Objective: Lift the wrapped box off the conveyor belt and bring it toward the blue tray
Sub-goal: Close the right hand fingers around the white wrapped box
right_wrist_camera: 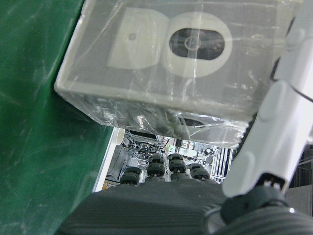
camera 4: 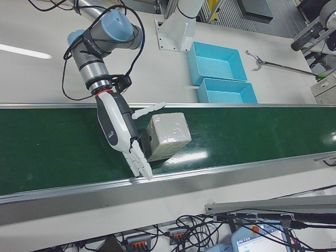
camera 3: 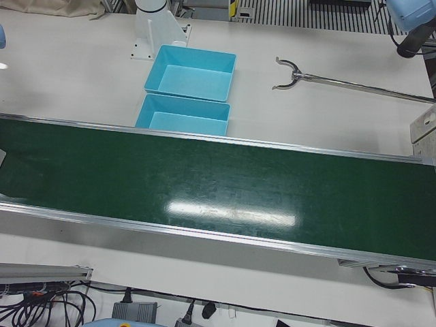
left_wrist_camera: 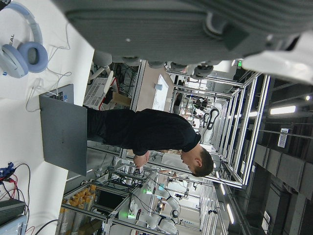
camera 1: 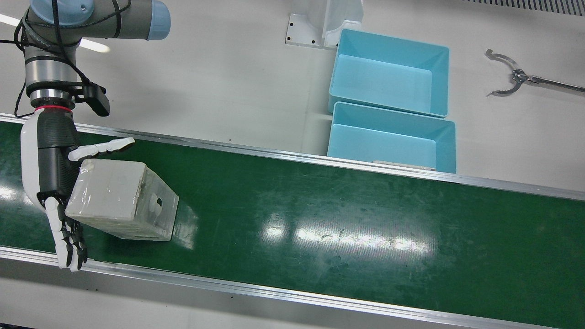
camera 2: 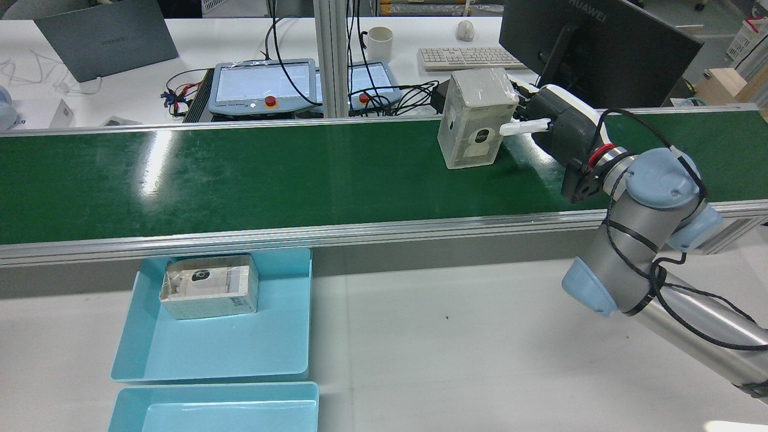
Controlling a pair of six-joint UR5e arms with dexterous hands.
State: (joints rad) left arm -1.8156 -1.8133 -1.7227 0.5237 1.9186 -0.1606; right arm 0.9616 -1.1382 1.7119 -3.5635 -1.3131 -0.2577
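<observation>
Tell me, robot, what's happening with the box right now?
Right robot hand open beside wrapped box, not gripping. Box upright on green belt. Left robot hand empty, out of the way. Nothing blocks the blue tray.

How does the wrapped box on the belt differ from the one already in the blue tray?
The wrapped box on the belt stands upright on end; the box in the tray lies flat on a broad side. The belt box sits on the green conveyor with the right hand against it, one digit across its printed face; the tray box rests untouched in the nearer blue tray. Both look like matching pale cartons under clear film.
</observation>
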